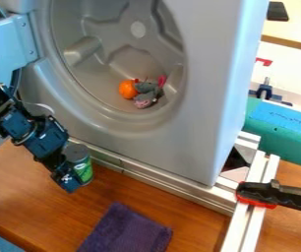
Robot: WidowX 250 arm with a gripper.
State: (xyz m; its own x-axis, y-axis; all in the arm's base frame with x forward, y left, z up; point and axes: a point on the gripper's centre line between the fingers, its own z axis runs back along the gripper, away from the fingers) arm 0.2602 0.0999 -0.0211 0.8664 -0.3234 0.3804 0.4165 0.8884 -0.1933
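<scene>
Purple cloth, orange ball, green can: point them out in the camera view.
Purple cloth (128, 230): camera view, middle of its upper face.
Orange ball (127, 89): camera view, its visible front.
Green can (84, 170): camera view, label on its side.

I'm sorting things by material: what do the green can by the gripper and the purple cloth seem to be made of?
The green can could be metal or cardboard: a rigid cylinder with a printed wrap and a plain grey top. The purple cloth looks like matte terry, probably cotton, from its lightly textured, shineless face and soft edges.

Open drum (108, 25) above metal rail (173, 186)
</scene>
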